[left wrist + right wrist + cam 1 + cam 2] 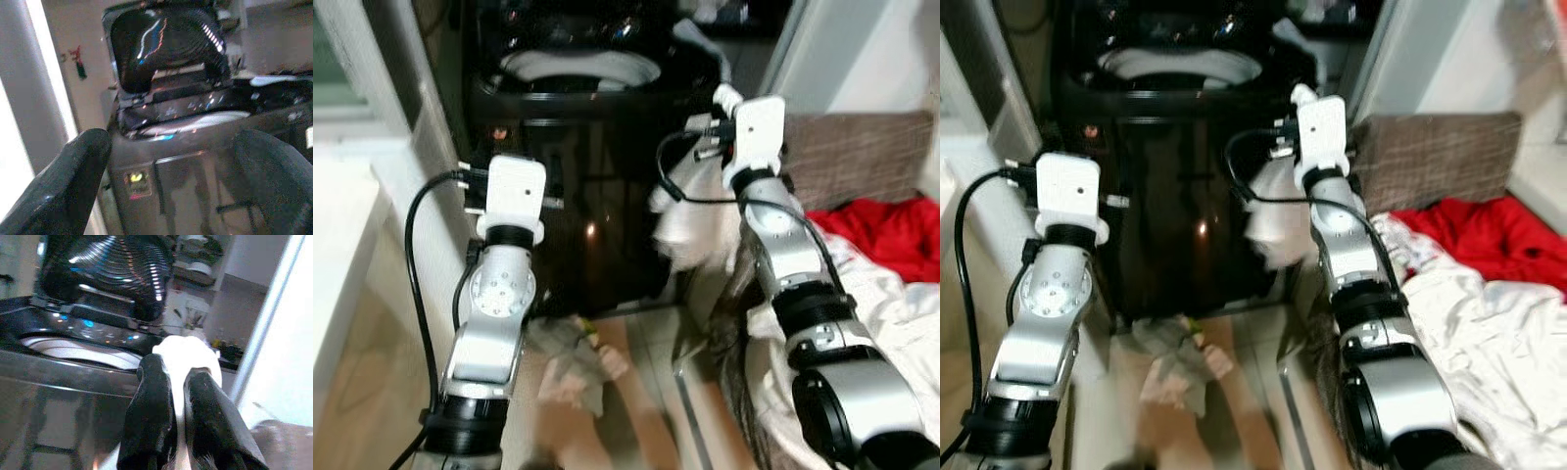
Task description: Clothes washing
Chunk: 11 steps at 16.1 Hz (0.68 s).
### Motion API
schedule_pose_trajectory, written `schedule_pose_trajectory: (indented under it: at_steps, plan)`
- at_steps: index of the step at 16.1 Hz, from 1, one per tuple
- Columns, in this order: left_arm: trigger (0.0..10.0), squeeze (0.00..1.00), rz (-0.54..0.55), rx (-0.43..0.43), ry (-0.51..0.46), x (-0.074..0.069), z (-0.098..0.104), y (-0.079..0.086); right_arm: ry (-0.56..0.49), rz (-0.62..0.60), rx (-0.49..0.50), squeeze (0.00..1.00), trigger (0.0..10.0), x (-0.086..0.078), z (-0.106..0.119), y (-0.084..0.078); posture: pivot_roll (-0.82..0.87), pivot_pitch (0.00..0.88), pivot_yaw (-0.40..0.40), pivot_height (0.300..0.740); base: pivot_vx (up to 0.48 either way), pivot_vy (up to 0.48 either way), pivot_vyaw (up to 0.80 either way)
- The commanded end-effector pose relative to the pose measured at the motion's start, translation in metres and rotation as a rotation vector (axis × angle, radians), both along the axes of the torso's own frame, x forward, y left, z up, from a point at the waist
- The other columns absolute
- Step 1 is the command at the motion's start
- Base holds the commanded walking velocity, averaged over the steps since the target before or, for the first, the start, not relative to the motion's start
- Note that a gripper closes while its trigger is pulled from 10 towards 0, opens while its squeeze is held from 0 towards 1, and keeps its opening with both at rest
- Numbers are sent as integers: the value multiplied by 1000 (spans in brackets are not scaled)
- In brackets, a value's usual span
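Two silver arms are reaching toward a black top-loading washing machine (pixel 573 186), whose lid (pixel 166 44) is standing open above the pale rim of its drum (pixel 579 67). The right gripper (pixel 178 382) is pinching a white garment (pixel 690 230) between its two black fingers (pixel 151 411), which are sitting narrow with the cloth bulging out past their tips; the rest of the garment is hanging down beside the right forearm, just in front of the machine's right front corner. The left gripper (pixel 171 161) is pointing at the machine's front with its fingers (pixel 68 181) spread wide and nothing between them (a small lit indicator (pixel 137 177) is glowing on the panel ahead of it). On the floor at the foot of the machine, a crumpled pale cloth (pixel 573 362) is lying between the two arms. To the right, more laundry is piling up: a red garment (pixel 886 235) and white sheets (pixel 911 323), lying in front of a brown upholstered backrest (pixel 852 157).
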<state>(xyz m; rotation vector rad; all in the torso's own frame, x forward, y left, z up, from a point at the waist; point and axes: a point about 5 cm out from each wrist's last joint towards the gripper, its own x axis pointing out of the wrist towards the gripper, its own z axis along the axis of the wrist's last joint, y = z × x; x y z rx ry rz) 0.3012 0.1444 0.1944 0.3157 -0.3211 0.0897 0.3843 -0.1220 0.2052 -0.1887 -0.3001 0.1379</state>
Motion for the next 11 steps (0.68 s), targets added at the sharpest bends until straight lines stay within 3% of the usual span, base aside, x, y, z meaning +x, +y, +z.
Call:
schedule_pose_trajectory:
  at_steps: [1, 6, 8, 11]
  plan:
    - [10000, 0, -18, 4, -25, 2, 8, -5, -4, -10, -9, 0, 10000, 0, 1, -4, 53, 0, -72, 740, 480, 0, 0]
    - [10000, 0, -59, 4, -30, 0, 8, -11, -76, 7, -24, 0, 10000, 2, 18, -2, 56, 0, -73, 740, 480, 0, 0]
    - [10000, 0, -43, 4, -69, -1, 14, -8, -177, 33, -6, 0, 10000, 6, 56, -2, 54, 0, -68, 740, 480, 0, 0]
    - [10000, 0, -58, 30, -138, -2, 27, -12, -428, 100, -29, 0, 10000, 2, 140, 8, 51, 0, -60, 740, 480, 0, 0]
